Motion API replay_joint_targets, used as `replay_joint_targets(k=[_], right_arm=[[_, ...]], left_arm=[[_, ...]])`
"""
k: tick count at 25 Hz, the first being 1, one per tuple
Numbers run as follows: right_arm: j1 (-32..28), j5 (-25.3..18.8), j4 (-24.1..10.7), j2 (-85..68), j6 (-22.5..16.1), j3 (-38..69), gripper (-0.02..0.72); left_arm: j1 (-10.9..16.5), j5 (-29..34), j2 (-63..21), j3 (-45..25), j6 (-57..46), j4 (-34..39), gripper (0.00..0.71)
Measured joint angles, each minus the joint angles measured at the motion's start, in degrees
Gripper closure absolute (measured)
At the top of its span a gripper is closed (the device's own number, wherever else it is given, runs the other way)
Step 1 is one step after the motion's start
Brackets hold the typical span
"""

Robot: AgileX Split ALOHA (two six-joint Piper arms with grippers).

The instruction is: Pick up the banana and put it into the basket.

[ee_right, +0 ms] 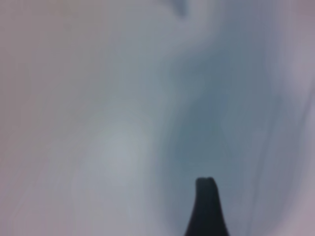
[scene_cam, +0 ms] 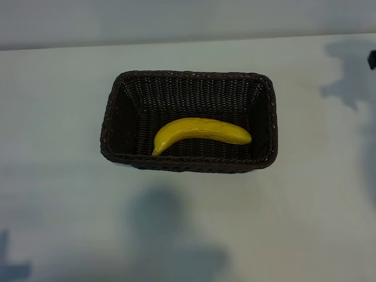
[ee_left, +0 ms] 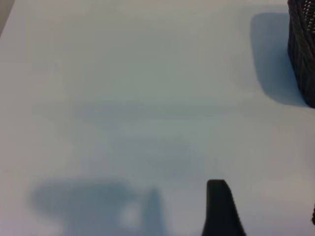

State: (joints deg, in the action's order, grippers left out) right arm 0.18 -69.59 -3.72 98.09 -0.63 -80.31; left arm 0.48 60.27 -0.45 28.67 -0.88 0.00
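Worktop nearest the camera is bare apart from soft shadows, so nothing down there needs attention. Next up is the basket, a dark brown woven wicker one sitting about mid-worktop, and the banana is lying inside it on the floor of the basket, curved, stem end toward the exterior view's left, resting along the near wall. So I'd call the placing itself done; what's left looks like just clearing the arms away.

Left gripper is parked off to the side, well apart from the basket, whose corner only just peeks into its wrist view. Its jaws stand fairly wide and there's nothing between them. Right gripper is over plain worktop, jaws also wide apart and empty, one dark finger showing at the frame edge, with the banana nowhere in its view.

To finish this cleanly, I'd say keep the right gripper spread, lift it clear of the basket rim so it can't snag the wicker, and don't nudge the basket on the way to rest.
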Motion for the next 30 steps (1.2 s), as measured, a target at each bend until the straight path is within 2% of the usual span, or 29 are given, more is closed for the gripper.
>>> replay_joint_targets(k=[13, 21, 30], right_arm=[[0.0, -0.2, -0.6, -31.7, 0.0, 23.0, 0.165], [0.0, -0.2, 0.5, -50.0, -0.6, 36.9, 0.165], [0.0, 5.9, 0.5, -65.0, -1.1, 51.5, 0.165]], left_arm=[[0.0, 0.0, 0.0, 0.0, 0.0, 0.0, 0.231], [0.0, 0.0, 0.0, 0.0, 0.0, 0.0, 0.231], [0.0, 0.0, 0.0, 0.0, -0.2, 0.0, 0.231]])
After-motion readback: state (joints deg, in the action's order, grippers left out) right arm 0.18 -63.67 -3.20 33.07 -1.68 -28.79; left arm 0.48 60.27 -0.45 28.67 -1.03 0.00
